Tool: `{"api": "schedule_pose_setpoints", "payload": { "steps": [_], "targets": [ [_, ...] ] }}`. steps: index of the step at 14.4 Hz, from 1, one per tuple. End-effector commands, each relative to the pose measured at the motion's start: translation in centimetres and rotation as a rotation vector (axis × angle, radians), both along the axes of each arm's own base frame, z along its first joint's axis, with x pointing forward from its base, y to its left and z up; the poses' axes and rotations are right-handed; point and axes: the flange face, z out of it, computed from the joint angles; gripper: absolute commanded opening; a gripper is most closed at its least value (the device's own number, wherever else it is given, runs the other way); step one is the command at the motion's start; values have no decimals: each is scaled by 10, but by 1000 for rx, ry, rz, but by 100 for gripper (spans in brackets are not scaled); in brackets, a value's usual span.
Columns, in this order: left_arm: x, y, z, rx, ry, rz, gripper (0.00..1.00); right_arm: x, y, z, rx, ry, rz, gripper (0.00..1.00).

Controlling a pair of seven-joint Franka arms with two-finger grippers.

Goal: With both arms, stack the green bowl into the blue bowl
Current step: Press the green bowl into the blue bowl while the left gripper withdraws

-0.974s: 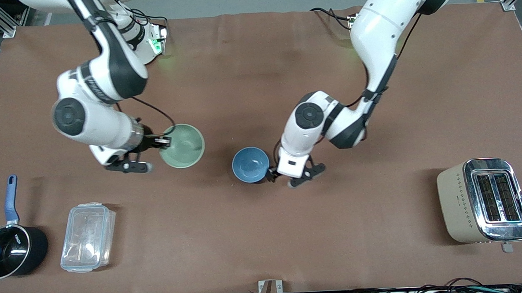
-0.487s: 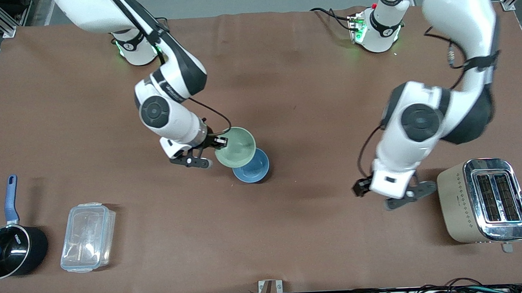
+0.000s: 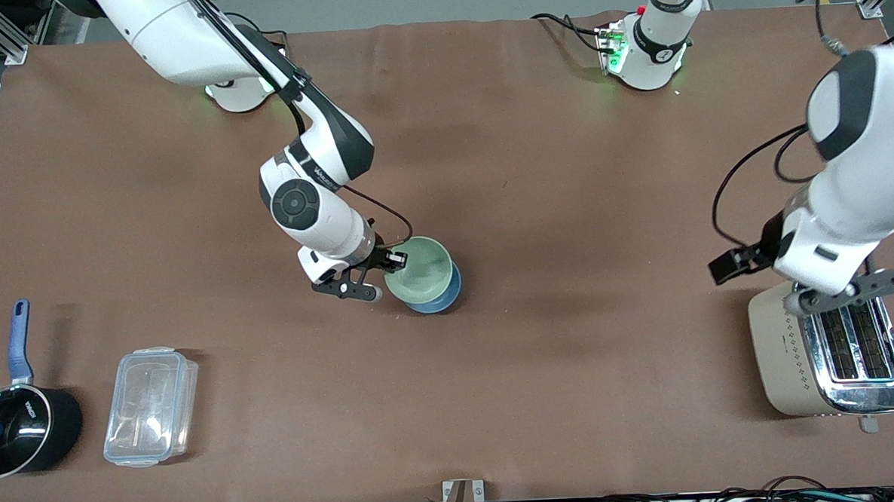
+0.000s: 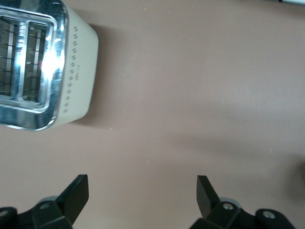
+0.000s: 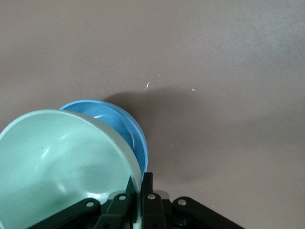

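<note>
Green bowl held tilted over the blue bowl

The pale green bowl [image 3: 420, 271] hung pinched at its rim by the right gripper [image 3: 393, 261], overlapping the light-blue bowl [image 3: 443, 296], which sat upright mid-table with only an edge showing.

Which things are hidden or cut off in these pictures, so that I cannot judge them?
- Blue bowl: front view, mostly covered by the green bowl; whether the green one is seated is unclear.
- Right gripper: right wrist view, rear of the fingers cut off by the edge.
- Toaster: left wrist view, cut by the edge.
- Left gripper: open, over bare table.
</note>
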Motion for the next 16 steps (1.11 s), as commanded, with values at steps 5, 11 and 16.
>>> {"api": "schedule_pose_setpoints", "payload": {
  "steps": [5, 11, 16],
  "targets": [
    [-64, 5, 91, 28, -39, -108, 100, 0, 16, -13, 10, -32, -22, 1],
    [-89, 17, 93, -10, -20, -81, 100, 6, 10, -27, 10, -44, -28, 2],
    [-112, -3, 101, 1, 22, -124, 100, 5, 13, -28, 12, -48, -24, 11]
  ]
}}
